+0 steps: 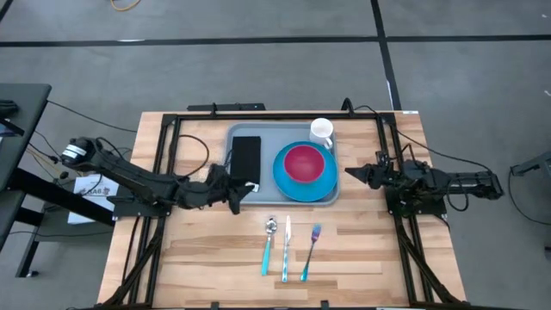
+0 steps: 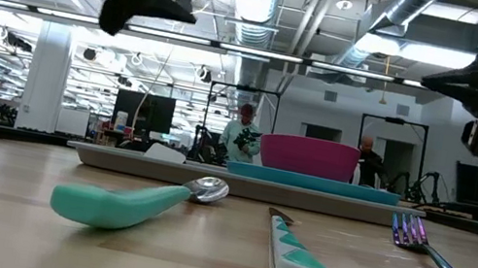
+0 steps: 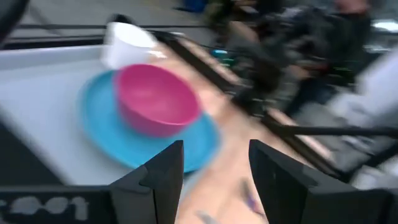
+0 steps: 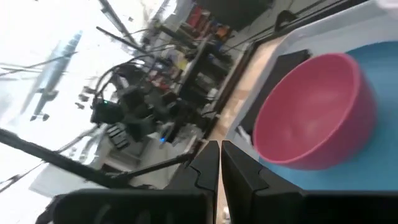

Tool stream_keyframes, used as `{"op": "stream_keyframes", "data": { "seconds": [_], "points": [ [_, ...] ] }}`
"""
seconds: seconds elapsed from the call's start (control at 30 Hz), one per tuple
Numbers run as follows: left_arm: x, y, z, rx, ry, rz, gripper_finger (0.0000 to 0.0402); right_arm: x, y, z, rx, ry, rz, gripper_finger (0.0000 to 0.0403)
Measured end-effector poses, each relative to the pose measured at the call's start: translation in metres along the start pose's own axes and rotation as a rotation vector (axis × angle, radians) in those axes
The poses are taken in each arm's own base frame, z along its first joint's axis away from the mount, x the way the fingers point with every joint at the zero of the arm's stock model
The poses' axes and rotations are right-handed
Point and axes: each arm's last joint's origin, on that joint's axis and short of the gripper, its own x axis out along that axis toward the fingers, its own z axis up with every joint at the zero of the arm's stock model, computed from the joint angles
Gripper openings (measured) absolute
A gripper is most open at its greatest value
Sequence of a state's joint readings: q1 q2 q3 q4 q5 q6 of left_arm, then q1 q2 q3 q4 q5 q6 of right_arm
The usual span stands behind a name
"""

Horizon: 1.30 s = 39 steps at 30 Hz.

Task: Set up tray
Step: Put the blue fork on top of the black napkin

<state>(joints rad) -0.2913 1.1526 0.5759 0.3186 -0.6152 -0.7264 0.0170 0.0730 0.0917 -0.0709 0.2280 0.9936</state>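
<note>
Cutlery is waiting off the large flat grey-blue plastic tray (image 1: 258, 196), so the left gripper (image 1: 238, 200), fingers apart and empty, is hanging over the tray's near-left edge. Right gripper (image 1: 351, 172), fingers together, is moving just beyond the tray's opposite end.

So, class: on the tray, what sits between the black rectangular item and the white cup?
In the high view, the blue plate holding the pink bowl sits there.

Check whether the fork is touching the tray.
Apart. The high view shows the fork lying on bare wood in front of the tray, a clear strip of table between them.
</note>
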Motion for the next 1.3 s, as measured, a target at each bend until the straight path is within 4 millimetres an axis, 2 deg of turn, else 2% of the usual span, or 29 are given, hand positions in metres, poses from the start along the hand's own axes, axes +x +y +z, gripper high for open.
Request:
{"op": "stream_keyframes", "data": {
  "seconds": [0.23,0.37,0.47,0.6,0.73,0.93,1.07,1.3],
  "points": [
    [0.000,0.034,-0.010,-0.080,-0.020,-0.268,0.0169,0.004,0.036,0.026,-0.024,-0.063,-0.112,0.0011],
    [-0.001,0.045,-0.012,-0.090,0.013,-0.361,0.0169,0.020,0.058,0.035,0.019,0.005,-0.231,0.0011],
    [-0.001,0.047,-0.013,-0.055,0.046,-0.409,0.0169,0.039,0.075,0.035,0.093,0.091,-0.340,0.0011],
    [-0.001,0.053,-0.016,-0.009,0.075,-0.429,0.0169,0.071,0.096,0.018,0.125,0.231,-0.478,0.0011],
    [-0.001,0.060,-0.019,0.022,0.131,-0.464,0.0169,0.092,0.111,-0.006,0.153,0.377,-0.571,0.0011],
    [-0.002,0.071,-0.026,0.036,0.204,-0.491,0.0169,0.101,0.119,-0.046,0.265,0.457,-0.654,0.0011],
    [-0.002,0.075,-0.030,0.071,0.207,-0.434,0.0169,0.101,0.117,-0.070,0.333,0.474,-0.726,0.0011],
    [0.000,0.081,-0.033,0.157,0.187,-0.321,0.0169,0.107,0.111,-0.093,0.449,0.448,-0.805,0.0011]
  ]
}}
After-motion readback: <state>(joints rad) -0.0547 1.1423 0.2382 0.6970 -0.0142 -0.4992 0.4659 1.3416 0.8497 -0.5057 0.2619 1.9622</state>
